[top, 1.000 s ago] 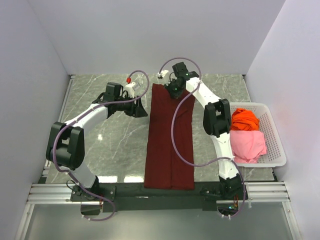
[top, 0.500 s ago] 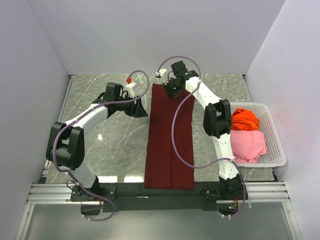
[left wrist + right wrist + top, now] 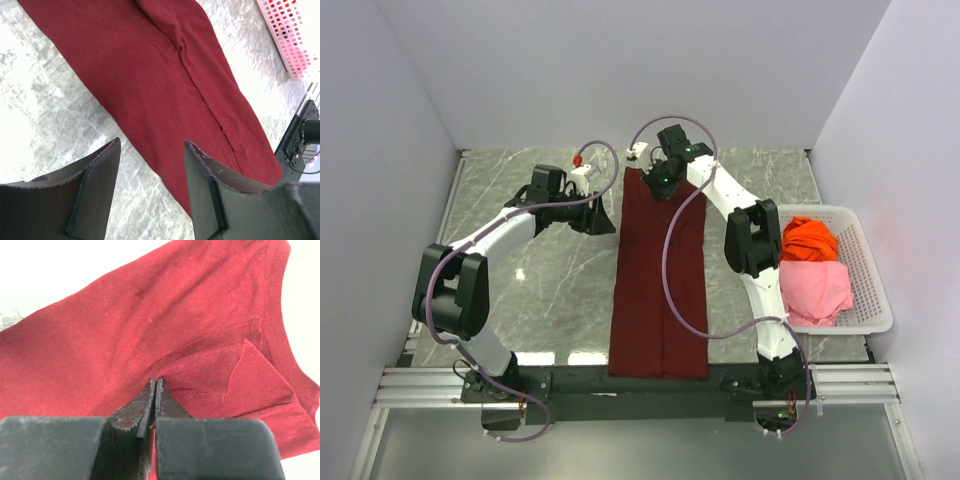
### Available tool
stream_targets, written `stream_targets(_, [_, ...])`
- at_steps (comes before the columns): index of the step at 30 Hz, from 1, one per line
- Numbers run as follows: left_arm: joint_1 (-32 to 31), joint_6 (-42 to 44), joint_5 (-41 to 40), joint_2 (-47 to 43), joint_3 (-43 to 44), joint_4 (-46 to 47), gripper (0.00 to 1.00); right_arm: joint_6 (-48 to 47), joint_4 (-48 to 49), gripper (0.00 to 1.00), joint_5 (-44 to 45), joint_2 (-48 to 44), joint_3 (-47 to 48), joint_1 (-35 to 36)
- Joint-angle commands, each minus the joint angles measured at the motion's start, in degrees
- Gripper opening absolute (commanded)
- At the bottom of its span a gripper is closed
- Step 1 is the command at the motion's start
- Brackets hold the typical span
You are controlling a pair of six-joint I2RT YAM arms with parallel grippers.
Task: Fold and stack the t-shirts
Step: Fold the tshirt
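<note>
Three t-shirts, two arms. The maroon t-shirt (image 3: pixel 660 280) lies as one long strip down the marble table (image 3: pixel 550 290). The orange t-shirt (image 3: pixel 810 238) and pink t-shirt (image 3: pixel 815 285) share the white basket (image 3: pixel 872 300) at right. My right arm stretches to the strip's far end, my right gripper (image 3: pixel 155 382) clamped with its tips on a folded flap; I cannot tell whether cloth is pinched. My left gripper (image 3: pixel 151 145) hangs spread apart at the strip's left edge, holding nothing. Only the right wrist view shows the ribbed hem.
</note>
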Motion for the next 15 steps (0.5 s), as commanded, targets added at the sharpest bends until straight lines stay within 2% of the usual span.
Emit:
stream_targets(1, [0.1, 0.0, 1.3, 0.2, 0.4, 0.7, 0.59, -1.3, -0.5, 0.0, -1.2, -1.8, 0.0, 0.9])
stream_targets(15, [0.6, -2.2, 2.1, 0.2, -0.4, 1.9, 0.61, -1.2, 1.8, 0.0, 1.3, 0.5, 0.3, 1.7])
